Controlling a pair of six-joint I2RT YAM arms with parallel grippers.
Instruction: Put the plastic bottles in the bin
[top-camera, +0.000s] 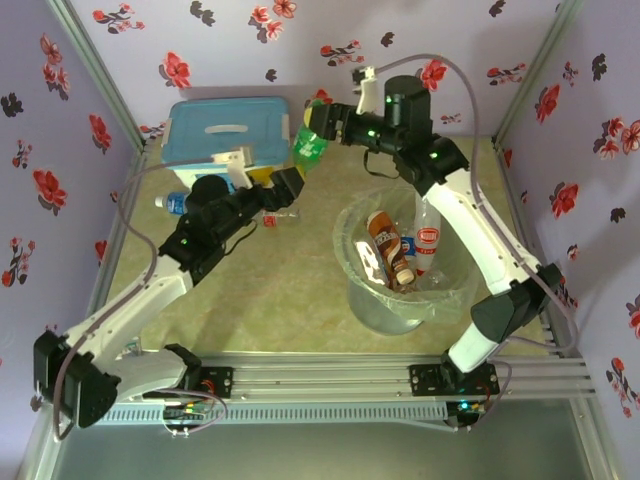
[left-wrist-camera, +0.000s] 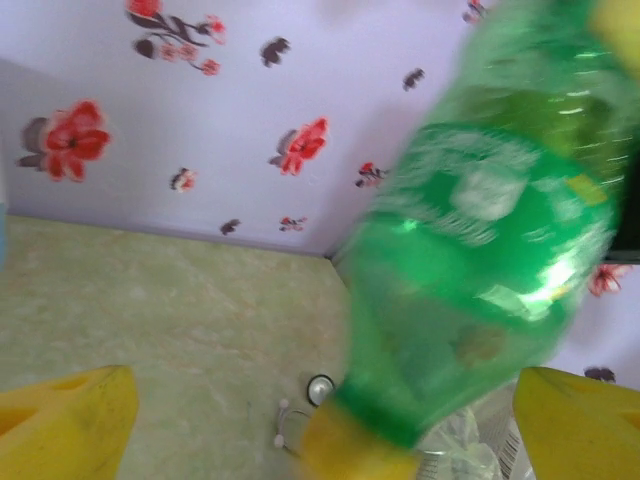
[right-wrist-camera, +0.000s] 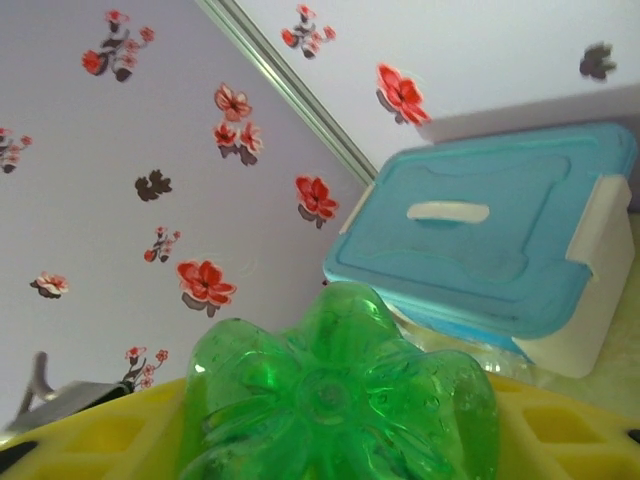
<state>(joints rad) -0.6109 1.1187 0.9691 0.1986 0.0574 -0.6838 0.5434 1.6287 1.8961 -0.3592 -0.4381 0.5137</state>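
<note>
While the left gripper's (top-camera: 285, 183) jaws sit spread wide, the right gripper (top-camera: 320, 127) is pinching the green bottle (top-camera: 308, 147) midair, beside the blue-lidded box (top-camera: 225, 130), up-left of the bin (top-camera: 350, 262).

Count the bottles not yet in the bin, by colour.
Green bottle: 1
Blue-labelled bottle: 1
Clear red-labelled bottle: 1
Total: 3
</note>
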